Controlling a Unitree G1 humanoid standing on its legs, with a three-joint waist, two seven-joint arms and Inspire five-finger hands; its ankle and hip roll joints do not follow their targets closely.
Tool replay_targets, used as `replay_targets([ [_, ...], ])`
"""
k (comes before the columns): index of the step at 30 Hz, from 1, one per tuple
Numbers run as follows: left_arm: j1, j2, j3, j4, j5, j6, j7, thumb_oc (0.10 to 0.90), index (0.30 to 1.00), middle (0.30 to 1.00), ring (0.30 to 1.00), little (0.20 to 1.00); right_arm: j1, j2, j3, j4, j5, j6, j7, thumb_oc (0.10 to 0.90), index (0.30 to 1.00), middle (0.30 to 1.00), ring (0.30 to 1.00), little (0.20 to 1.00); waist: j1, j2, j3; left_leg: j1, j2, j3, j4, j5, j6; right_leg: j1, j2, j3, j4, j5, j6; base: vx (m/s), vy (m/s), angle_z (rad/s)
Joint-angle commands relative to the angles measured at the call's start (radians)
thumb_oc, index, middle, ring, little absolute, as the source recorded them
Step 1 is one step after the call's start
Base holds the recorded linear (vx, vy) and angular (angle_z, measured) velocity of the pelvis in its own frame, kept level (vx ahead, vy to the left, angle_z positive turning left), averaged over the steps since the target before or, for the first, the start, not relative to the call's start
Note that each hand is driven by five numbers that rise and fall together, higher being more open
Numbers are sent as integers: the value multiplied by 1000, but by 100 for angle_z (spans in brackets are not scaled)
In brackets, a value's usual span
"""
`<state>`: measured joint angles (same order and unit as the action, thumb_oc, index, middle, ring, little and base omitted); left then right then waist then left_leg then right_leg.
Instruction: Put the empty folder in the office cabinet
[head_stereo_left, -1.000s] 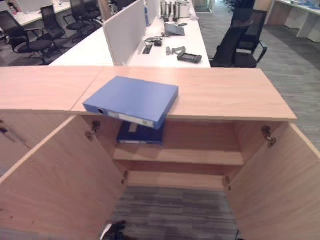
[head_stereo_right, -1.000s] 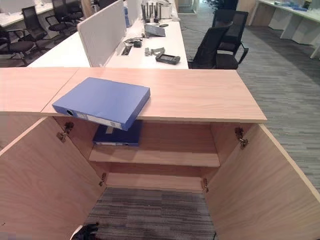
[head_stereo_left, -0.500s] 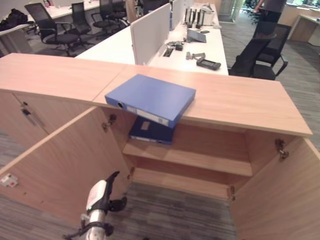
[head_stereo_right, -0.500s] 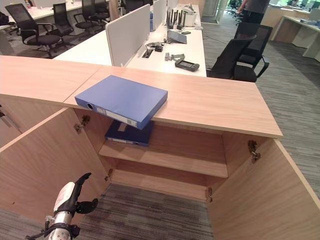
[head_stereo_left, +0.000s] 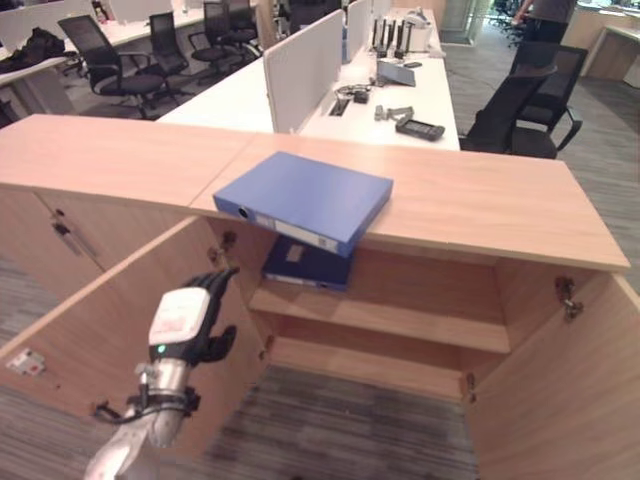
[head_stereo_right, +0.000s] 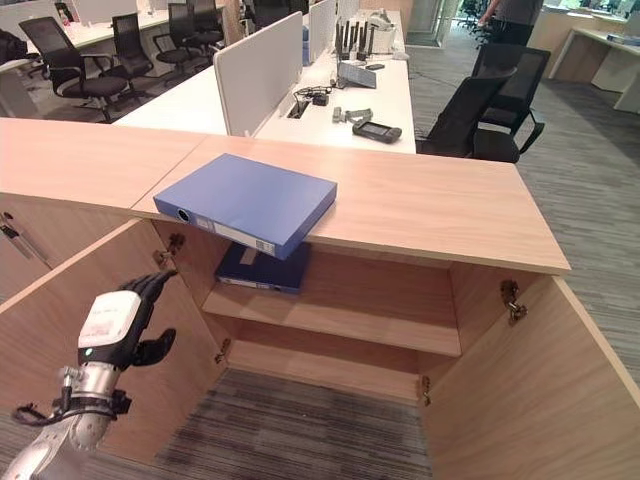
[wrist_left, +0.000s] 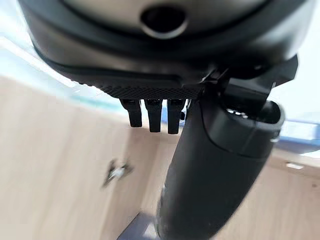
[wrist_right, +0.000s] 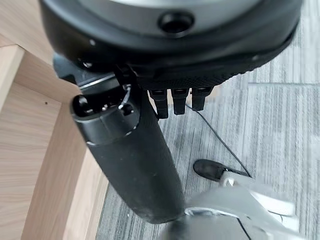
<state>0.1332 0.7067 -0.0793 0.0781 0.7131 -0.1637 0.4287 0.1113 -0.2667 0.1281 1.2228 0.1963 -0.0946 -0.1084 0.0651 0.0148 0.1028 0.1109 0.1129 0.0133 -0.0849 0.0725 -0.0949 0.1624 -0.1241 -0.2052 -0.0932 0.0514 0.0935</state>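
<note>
On cabinet top (head_stereo_left: 480, 195): blue folder (head_stereo_left: 305, 198); left hand (head_stereo_left: 185, 322) relaxed, holding nothing; right hand (wrist_right: 135, 150) likewise.

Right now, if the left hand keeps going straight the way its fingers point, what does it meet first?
Probably the overhanging corner of the top folder; the left hand is open, fingers aimed up toward it. Depth is unclear, so it might pass in front.

Folder (head_stereo_left: 305, 197): blue, white spine label. Second folder (head_stereo_left: 305, 265) on cabinet shelf: darker blue. Cabinet (head_stereo_left: 480, 200): light wood grain. Carpet (head_stereo_left: 340, 430): grey, striped. Left hand (head_stereo_left: 185, 322): black with white cover. Chairs (head_stereo_left: 515, 105): black.
</note>
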Motion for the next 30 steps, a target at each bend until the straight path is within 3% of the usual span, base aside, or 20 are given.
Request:
replay_targets([
  [1,-179,69,31,-80,19,-37,78,800,900,900,900,900,-72,-53,15,7,-24,-8,-5,800,900,900,900,900,-10,9,20,66,-17,26,-2,-125,-9,10,17,1,23,-107,51,1,8,-16],
  [6,-272,129,4,-99,37,-36,73,800,900,900,900,900,-57,-63,18,25,-48,-2,0,800,900,900,900,900,-36,21,13,79,-11,51,-2,-129,-12,12,20,13,20,-106,55,11,3,-14],
  [20,-540,115,-116,23,16,18,101,800,900,900,900,900,-51,-65,22,44,-41,5,-10,800,900,900,900,900,-84,31,5,93,-17,79,-2,-135,-9,13,20,38,18,-105,58,7,5,-9],
  [30,-609,127,-153,80,23,44,106,800,900,900,900,900,-46,-69,8,52,-27,6,-13,800,900,900,900,900,-93,24,0,108,-16,93,-2,-142,-7,15,20,54,19,-100,61,4,5,-4],
])
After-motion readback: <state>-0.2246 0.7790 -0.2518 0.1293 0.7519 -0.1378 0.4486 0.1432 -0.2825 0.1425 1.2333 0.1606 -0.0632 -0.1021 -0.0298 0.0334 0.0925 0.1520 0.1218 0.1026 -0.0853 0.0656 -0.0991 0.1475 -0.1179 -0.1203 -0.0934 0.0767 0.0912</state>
